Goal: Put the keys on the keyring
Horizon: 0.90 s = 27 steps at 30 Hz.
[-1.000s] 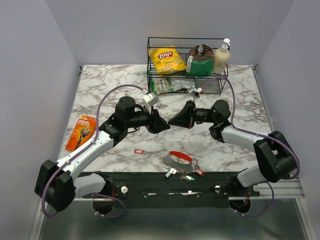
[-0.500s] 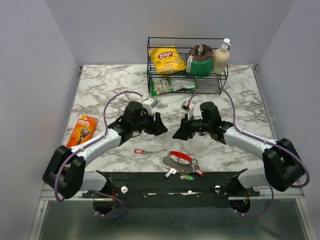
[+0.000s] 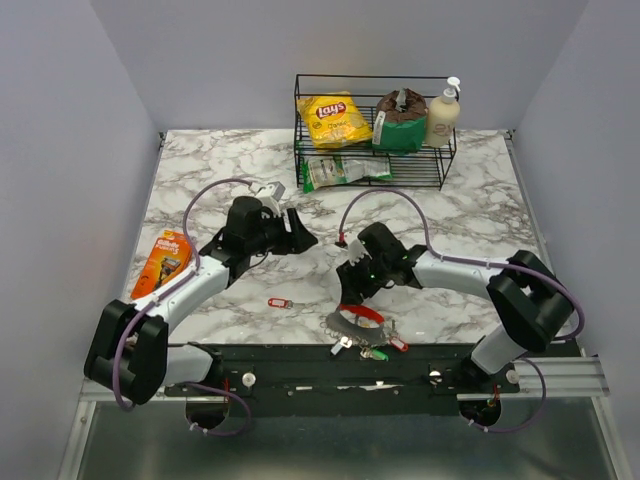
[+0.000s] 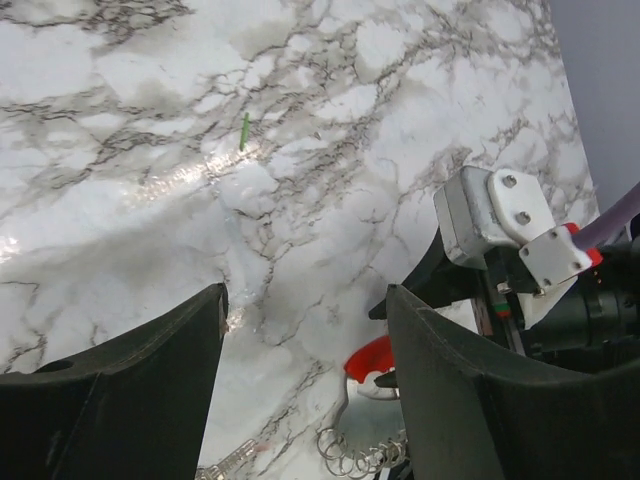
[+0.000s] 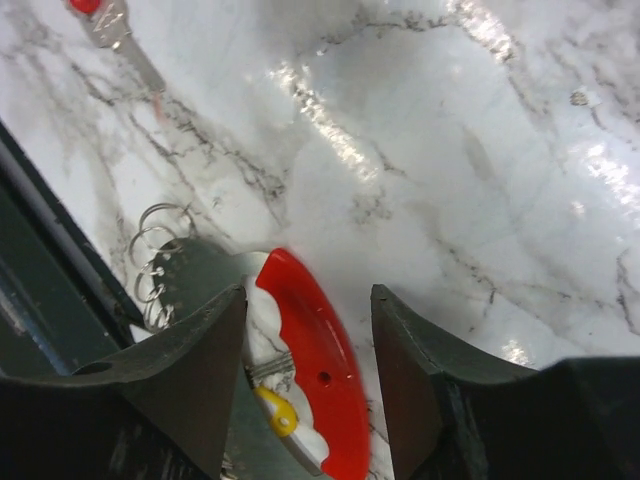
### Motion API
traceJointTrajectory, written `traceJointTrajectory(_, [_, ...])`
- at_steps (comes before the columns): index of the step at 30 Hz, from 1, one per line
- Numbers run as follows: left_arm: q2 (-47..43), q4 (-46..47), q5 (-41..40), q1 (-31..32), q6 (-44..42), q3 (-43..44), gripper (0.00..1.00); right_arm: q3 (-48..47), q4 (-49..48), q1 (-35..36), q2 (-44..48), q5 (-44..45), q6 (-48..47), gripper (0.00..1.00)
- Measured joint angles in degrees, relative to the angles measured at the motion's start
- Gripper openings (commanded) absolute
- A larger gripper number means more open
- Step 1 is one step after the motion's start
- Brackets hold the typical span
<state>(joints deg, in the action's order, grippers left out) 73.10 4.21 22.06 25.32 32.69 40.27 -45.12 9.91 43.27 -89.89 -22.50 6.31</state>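
The bunch lies at the table's near edge: a red oval loop (image 3: 362, 313) (image 5: 320, 370), a silvery-grey flat piece (image 5: 200, 275) and the keyring (image 5: 152, 255) (image 4: 350, 462) of thin wire rings. My right gripper (image 3: 348, 290) (image 5: 308, 300) hangs open just above it, a finger on either side of the red loop, touching nothing. A key with a red tag (image 3: 278, 302) (image 5: 105, 25) lies alone to the left. Keys with green and red tags (image 3: 380, 350) lie at the bunch's near side. Over bare marble to the left my left gripper (image 3: 303, 242) (image 4: 305, 300) stands open and holds nothing.
A black wire rack (image 3: 440, 175) at the back holds a yellow chip bag (image 3: 335, 118), a green bag and a lotion bottle. An orange razor pack (image 3: 163, 263) lies at the left. A black rail (image 3: 300, 365) runs along the table's near edge, close to the bunch.
The two grippers met tip to tip over the table's middle; they have parted. The right one opened and swung down to the bunch. The left one opened wider and drew back left.
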Motion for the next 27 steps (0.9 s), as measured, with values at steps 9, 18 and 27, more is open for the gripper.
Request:
traceJointTrajectory(9, [-3.8,1.2,-0.4,-3.8,1.6,-0.9,0.74,-4.9,3.2,5.7,-4.0,8.2,0.0,0.63])
traceJointTrajectory(18, [-6.4,2.1,0.3,-5.2,2.3,-3.6,0.74,-8.9,5.9,9.3,-6.8,15.4,1.3,0.62])
traceJointTrajectory(27, [-8.0,3.3,1.6,-5.5,2.6,-4.9,0.74,-9.2,7.5,9.9,-6.5,20.4,6.2,0.62])
